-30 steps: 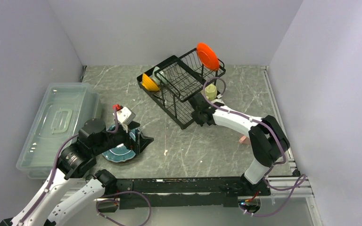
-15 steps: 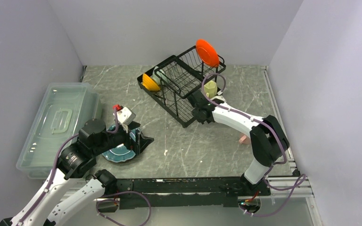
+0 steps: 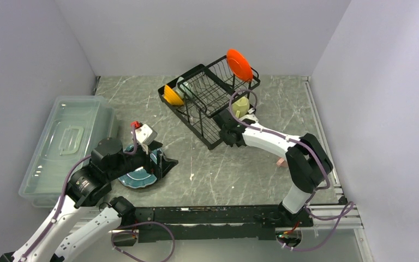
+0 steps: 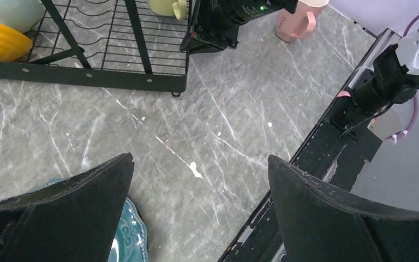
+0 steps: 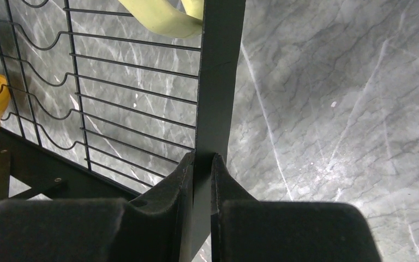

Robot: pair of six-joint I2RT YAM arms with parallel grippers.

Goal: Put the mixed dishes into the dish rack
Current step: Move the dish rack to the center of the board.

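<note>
Visibly, right hand [image 5: 202,162] clamps the dish rack [image 5: 218,82] by its edge bar; left hand [image 4: 199,164] gapes wide over teal plate [image 4: 129,240].

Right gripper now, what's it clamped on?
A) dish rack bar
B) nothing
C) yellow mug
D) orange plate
A: the right wrist view shows the right gripper pinched on a black bar of the dish rack, with the yellow mug apart from its fingers.
</note>
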